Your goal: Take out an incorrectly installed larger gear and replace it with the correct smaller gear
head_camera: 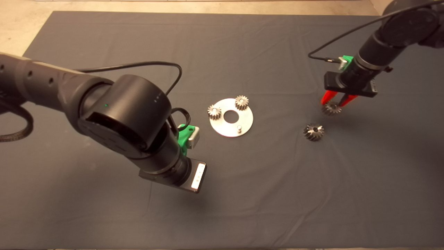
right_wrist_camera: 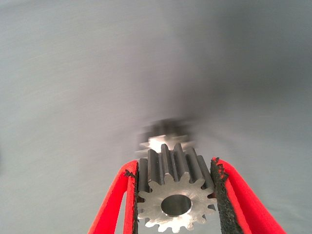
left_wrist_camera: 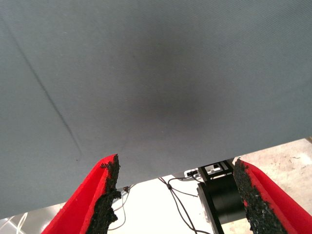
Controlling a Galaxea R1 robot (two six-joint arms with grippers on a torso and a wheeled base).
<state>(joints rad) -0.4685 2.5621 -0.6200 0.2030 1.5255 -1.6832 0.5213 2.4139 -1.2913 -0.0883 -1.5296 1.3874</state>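
Observation:
The smaller gear (head_camera: pixel 331 109) is pinched between the red fingers of my right gripper (head_camera: pixel 332 105) at the mat's right side. The right wrist view shows that gripper (right_wrist_camera: pixel 174 168) shut on the gear (right_wrist_camera: pixel 175 195), with straight teeth and a round bore. I cannot tell whether it touches the mat. The larger gear (head_camera: pixel 314 132), dark with slanted teeth, lies loose on the mat just in front and left of it. My left gripper (left_wrist_camera: pixel 175 168) hangs open over bare mat, left of the plate, its fingers hidden under the wrist in the head view.
A round metal plate (head_camera: pixel 225 130) lies mid-mat with two small gears (head_camera: pixel 214 111) (head_camera: pixel 241 102) on pegs and one bare peg (head_camera: pixel 239 128). The left arm (head_camera: pixel 138 128) reaches in low beside the plate. The mat's near edge, cables and floor show past the left fingers.

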